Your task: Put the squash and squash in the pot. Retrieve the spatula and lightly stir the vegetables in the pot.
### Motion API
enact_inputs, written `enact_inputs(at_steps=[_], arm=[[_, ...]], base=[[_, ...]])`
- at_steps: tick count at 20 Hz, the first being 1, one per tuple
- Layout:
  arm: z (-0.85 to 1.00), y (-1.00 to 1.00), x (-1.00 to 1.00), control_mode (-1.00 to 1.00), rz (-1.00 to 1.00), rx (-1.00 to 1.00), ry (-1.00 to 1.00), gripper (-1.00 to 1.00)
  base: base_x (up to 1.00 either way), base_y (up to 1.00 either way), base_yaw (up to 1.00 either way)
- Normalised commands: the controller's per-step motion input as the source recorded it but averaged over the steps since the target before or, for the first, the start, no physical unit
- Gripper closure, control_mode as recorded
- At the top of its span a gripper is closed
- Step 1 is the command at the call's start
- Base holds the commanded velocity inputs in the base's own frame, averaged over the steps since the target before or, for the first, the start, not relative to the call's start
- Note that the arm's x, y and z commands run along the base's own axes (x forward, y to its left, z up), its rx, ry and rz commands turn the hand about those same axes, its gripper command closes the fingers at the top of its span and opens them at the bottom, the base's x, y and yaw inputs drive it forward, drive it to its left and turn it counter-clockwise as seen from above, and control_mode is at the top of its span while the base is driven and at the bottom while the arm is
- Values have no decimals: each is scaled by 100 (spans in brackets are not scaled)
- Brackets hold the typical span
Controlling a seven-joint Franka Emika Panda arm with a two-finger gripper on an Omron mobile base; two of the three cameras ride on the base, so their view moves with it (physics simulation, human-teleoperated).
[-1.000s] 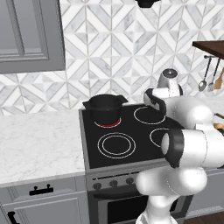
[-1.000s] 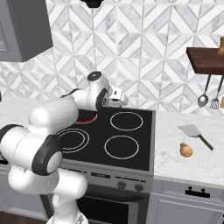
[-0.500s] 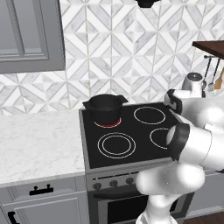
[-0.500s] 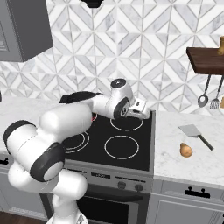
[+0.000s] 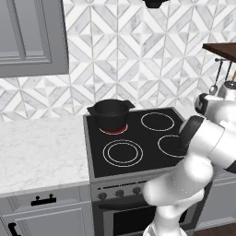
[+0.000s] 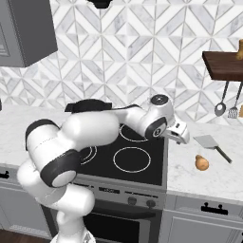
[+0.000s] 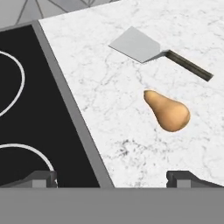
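One small tan squash [image 7: 168, 113] lies on the marble counter right of the stove, also seen from the right base [image 6: 201, 163]. Just beyond it lies the grey spatula [image 7: 135, 44], its thin dark handle pointing away to the right [image 6: 207, 141]. My gripper [image 6: 179, 135] hangs over the stove's right edge, to the left of both. It is open, with its fingertips [image 7: 41, 178] wide apart and nothing between them. The black pot [image 5: 110, 114] sits on the back-left burner, which glows red. I cannot see inside the pot.
The black cooktop [image 5: 138, 138] has four burner rings, and its grey rim [image 7: 74, 109] runs beside the squash. A wooden shelf [image 6: 223, 66] at the right carries a hanging spoon [image 6: 219, 109] and another utensil [image 6: 232, 112]. Marble counter [image 5: 41, 152] stretches left of the stove.
The arm has swung right, from near the pot across the stove to its right edge, bringing the gripper close to the squash and the spatula. Nothing else moved.
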Motion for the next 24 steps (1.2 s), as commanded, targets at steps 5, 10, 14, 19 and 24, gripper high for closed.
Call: enact_inputs(at_steps=[5,10,14,19,24], arm=[[-25,-94,-2,-100,-1,1,0,-100],[-39,-66,0,-100,0,0,0,-100],[-45,-42,0,-100,8,0,0,-100],[-36,-13,4,-100,15,0,0,-100],[-26,-28,26,-100,16,0,0,-100]], base=[[0,0,0],[0,0,0],[0,0,0],[0,0,0],[0,0,0]])
